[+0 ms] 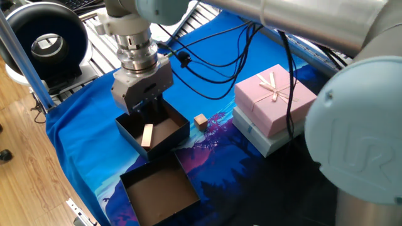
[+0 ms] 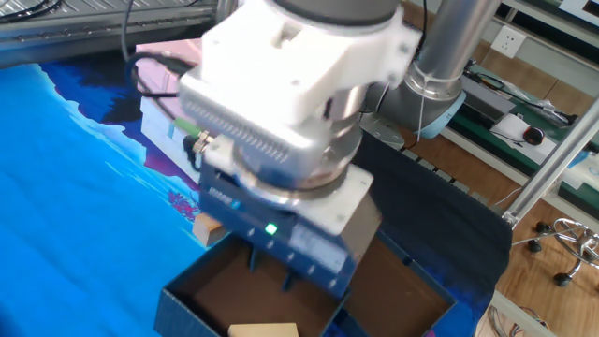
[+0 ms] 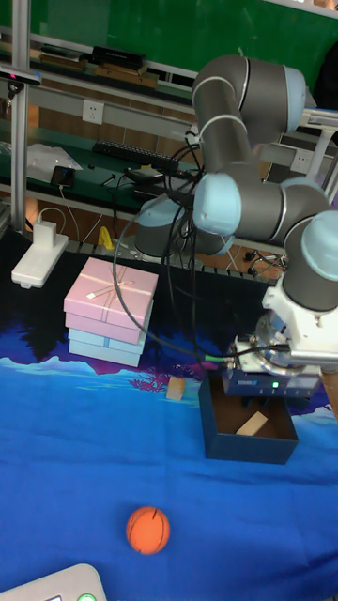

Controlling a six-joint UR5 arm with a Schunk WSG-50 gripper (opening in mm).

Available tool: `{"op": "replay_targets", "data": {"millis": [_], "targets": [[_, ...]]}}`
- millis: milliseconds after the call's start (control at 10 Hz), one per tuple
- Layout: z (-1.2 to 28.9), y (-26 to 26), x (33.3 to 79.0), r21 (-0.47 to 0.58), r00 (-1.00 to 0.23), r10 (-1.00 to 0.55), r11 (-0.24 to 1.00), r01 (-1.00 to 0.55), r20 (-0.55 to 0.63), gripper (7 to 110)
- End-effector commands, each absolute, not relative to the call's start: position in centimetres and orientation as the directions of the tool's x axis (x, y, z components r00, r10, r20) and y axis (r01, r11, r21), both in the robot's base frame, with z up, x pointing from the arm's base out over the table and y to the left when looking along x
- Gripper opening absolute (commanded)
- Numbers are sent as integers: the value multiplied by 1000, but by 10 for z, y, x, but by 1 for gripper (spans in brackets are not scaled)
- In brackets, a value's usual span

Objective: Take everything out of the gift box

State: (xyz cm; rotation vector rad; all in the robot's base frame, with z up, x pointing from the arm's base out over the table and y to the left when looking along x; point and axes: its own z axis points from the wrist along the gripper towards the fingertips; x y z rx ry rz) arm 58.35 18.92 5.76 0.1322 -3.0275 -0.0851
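The gift box (image 1: 125, 127) (image 2: 187, 304) (image 3: 246, 443) has black walls and a brown floor. A flat pale wooden bar (image 1: 147, 135) (image 2: 264, 329) (image 3: 251, 424) lies inside it. My gripper (image 1: 147, 105) (image 2: 270, 273) (image 3: 268, 402) hangs open just above the box's far half, fingers pointing down, holding nothing. The small tan cube (image 1: 200, 121) (image 2: 206, 227) (image 3: 176, 389) sits on the blue cloth beside the box. In the tall fixed view, the orange ball (image 3: 148, 529) rests on the cloth well in front of the box.
A shallower tray (image 1: 160, 188) (image 2: 407, 290) with brown inner walls touches the gift box's near corner. A pink box (image 1: 274, 97) (image 3: 110, 299) with a bow is stacked on a pale blue box. Cables trail from the wrist.
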Motion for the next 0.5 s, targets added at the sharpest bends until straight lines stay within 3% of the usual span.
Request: {"op": "replay_targets", "data": {"millis": [0, 100, 200, 400], "targets": [[34, 167, 633, 0, -993, 109, 994, 109, -48, 22], [26, 152, 637, -29, -982, 169, 985, 172, -79, 22], [25, 152, 631, -29, -977, 198, 979, 201, -84, 44], [34, 187, 603, 17, -971, 231, 973, 231, -62, 44]]}}
